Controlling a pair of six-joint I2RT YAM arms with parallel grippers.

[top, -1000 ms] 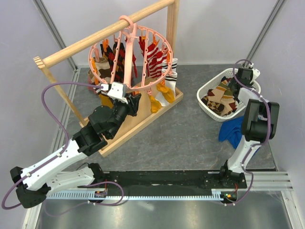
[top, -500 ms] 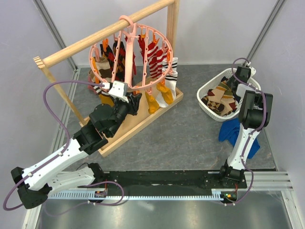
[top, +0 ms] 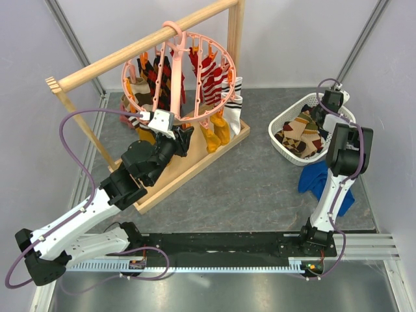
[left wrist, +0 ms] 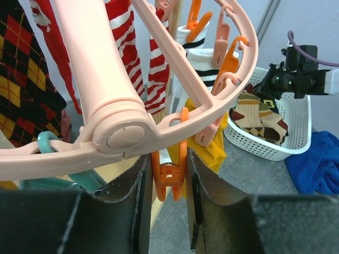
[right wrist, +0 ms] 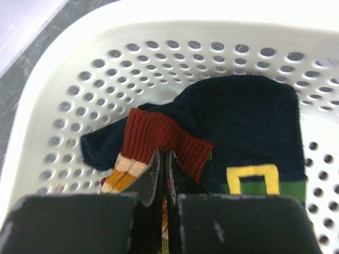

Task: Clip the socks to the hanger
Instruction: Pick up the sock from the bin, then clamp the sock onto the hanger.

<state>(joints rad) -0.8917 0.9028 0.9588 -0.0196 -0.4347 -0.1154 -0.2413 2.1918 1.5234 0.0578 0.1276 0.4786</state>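
Salmon-pink hanger [top: 174, 40] hangs on wooden rail [top: 130, 55], upper left of top view, with socks [top: 211, 78] already clipped round most of the ring. Left claw [top: 184, 134] is up at the ring's lower edge. Right claw [top: 318, 118] is down in white basket [top: 279, 127] at right, blue cloth [top: 318, 179] just below it. Left wrist view: jaws nearly closed, squeezing one orange clip [left wrist: 169, 174] at frame centre, under the hub. Right wrist view: jaws fully closed, pinching the red-brown cuff of a striped sock [right wrist: 249, 121] lying mid-frame on the basket floor. Risks, my judgement: the pinch sits on the cuff's very edge, so the sock may slip out on lifting. The hanger hangs free, so it may swing and the clip pop out of the left jaws. Neighbouring socks crowd that clip and may snag the incoming one.
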